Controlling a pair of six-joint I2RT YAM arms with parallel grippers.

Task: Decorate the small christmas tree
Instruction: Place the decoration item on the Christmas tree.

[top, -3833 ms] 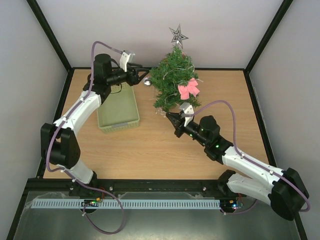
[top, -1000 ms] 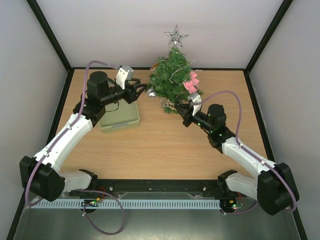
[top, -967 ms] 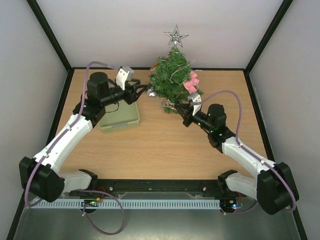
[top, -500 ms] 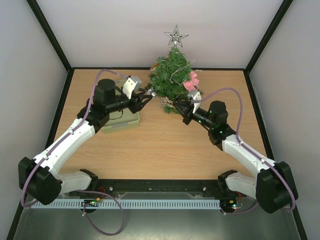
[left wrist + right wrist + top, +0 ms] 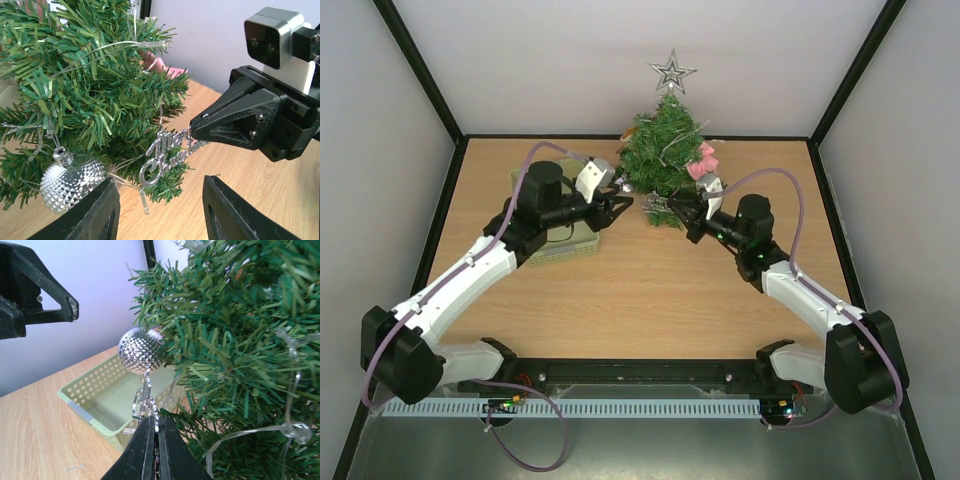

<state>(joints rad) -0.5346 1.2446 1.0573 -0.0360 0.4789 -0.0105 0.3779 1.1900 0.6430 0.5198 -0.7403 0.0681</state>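
Low on the tree (image 5: 90, 85), silver "Merry Christmas" sign (image 5: 167, 157)

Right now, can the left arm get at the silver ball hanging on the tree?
Probably yes: the left gripper is open right beside the silver ball, nothing between them. The right gripper, shut on the silver script ornament, sits off to the side.

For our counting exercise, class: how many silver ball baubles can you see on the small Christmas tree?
1. The silver bauble hangs low on the small christmas tree, on the side toward the pale green basket. Others may be hidden among the branches.
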